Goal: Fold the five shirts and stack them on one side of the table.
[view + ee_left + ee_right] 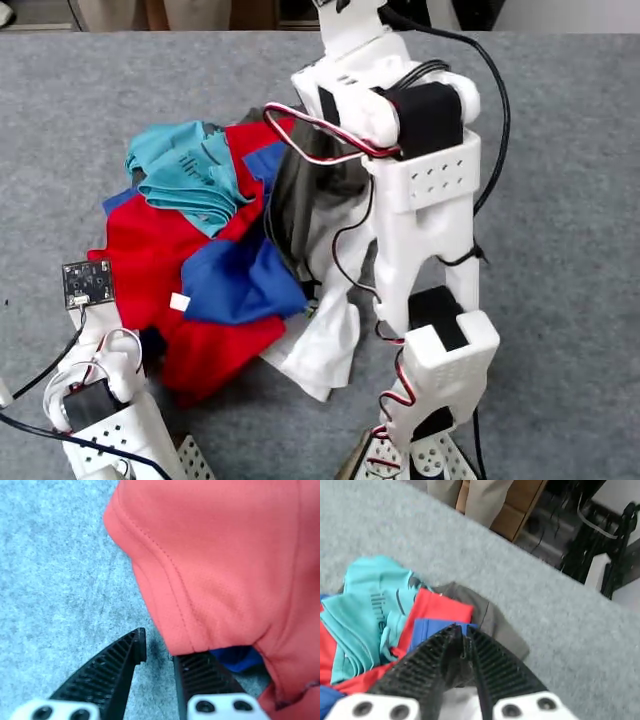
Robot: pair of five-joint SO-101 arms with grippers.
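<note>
"Left of centre in the high view, all five shirts lie in one tangled heap on the bench — none folded that I can see, and no stack started."

"So the task has hardly begun?"

"That is my reading. The teal shirt sits crumpled at the heap's upper left, over the red shirt. The blue shirt is in the middle, the grey shirt at upper right, and the white shirt trails out at lower right."

"And the arms?"

"The left arm, at lower left, has its jaws parted a little at the red hem, with nothing pinched. The right arm stands over the heap with its jaws closed tip to tip above the grey cloth. I make out no fabric caught in them."

"What is left?"

"Everything, I'd judge — separating, spreading and folding each shirt, then stacking them to one side."
</note>
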